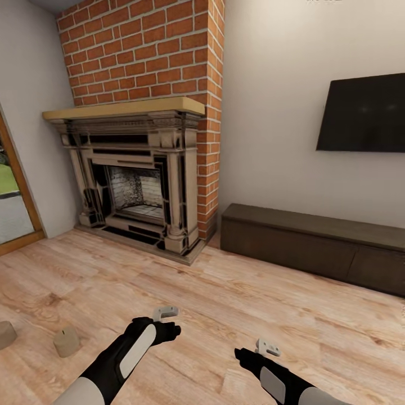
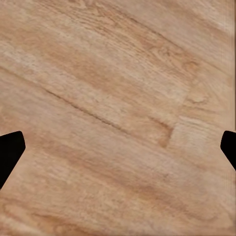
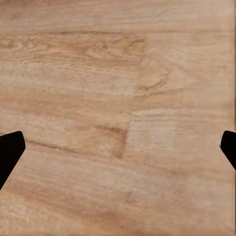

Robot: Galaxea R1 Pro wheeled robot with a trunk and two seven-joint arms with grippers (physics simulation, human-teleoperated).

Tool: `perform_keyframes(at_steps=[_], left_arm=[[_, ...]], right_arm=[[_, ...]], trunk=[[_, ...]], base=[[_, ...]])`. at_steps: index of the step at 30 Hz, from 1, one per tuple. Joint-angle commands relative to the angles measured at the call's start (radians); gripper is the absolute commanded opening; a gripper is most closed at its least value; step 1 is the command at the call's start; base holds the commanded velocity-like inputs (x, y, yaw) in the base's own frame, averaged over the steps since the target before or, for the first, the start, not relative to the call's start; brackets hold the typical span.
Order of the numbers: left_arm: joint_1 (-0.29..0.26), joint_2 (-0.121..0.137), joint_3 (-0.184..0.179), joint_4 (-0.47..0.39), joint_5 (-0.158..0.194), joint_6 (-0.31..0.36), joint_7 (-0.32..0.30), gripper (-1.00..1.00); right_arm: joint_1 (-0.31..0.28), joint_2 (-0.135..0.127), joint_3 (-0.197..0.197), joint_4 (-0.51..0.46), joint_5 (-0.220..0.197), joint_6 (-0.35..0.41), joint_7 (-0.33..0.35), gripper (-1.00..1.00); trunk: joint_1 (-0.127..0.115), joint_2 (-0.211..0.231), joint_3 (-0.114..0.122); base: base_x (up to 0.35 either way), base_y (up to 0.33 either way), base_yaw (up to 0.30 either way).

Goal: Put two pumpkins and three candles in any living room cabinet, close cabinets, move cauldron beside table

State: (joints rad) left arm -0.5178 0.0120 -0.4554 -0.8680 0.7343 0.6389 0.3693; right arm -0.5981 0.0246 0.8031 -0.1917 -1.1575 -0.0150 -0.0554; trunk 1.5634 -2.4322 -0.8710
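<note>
Two beige candles stand on the wooden floor at the lower left of the head view, one (image 1: 66, 341) whole and the other (image 1: 5, 334) cut by the frame's edge. Along the right wall runs the long dark-brown cabinet (image 1: 315, 247), its fronts all closed. My left gripper (image 1: 167, 325) hangs low over the floor to the right of the candles, and my right gripper (image 1: 254, 353) is further right. Each wrist view has dark fingertips (image 2: 10, 152) (image 3: 10, 152) wide apart, so both grippers are open over bare planks. The pumpkins, cauldron and table are out of view.
An ornate stone fireplace (image 1: 140, 191) with a brick chimney stands straight ahead. A dark TV (image 1: 363, 112) hangs above the cabinet. A glass door (image 1: 11, 197) is at the far left. Open wooden floor (image 1: 225, 292) lies between me and the cabinet.
</note>
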Motion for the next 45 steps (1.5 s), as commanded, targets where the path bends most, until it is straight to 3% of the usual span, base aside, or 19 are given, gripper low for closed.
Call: perform_keyframes(at_steps=[1,17,35,39,45], left_arm=[[-0.001,0.000,-0.004,-0.002,0.010,0.001,0.010,1.00],[-0.001,0.002,-0.003,-0.002,0.012,0.001,0.010,1.00],[-0.001,-0.004,-0.003,-0.001,0.012,0.001,0.011,1.00],[-0.001,-0.005,-0.003,0.000,0.011,0.001,0.011,1.00],[-0.001,-0.005,-0.024,-0.001,0.011,0.001,0.011,1.00]], right_arm=[[-0.001,0.000,0.008,-0.001,-0.008,-0.001,-0.005,1.00],[-0.001,-0.002,0.008,0.000,-0.010,-0.001,-0.002,1.00],[-0.001,-0.002,0.008,0.001,-0.010,-0.003,-0.001,1.00],[-0.001,-0.012,0.008,0.001,-0.011,-0.004,-0.001,1.00],[-0.001,-0.020,0.008,0.000,-0.011,-0.005,-0.001,1.00]], trunk=[[0.000,0.000,-0.001],[0.000,0.000,-0.001],[0.000,0.000,-0.001],[0.000,0.000,-0.001],[0.000,0.000,-0.001]], base=[[0.000,0.056,-0.190],[0.066,0.174,-0.283],[0.316,0.045,-0.297],[0.336,-0.068,-0.297],[0.325,-0.127,-0.294]])
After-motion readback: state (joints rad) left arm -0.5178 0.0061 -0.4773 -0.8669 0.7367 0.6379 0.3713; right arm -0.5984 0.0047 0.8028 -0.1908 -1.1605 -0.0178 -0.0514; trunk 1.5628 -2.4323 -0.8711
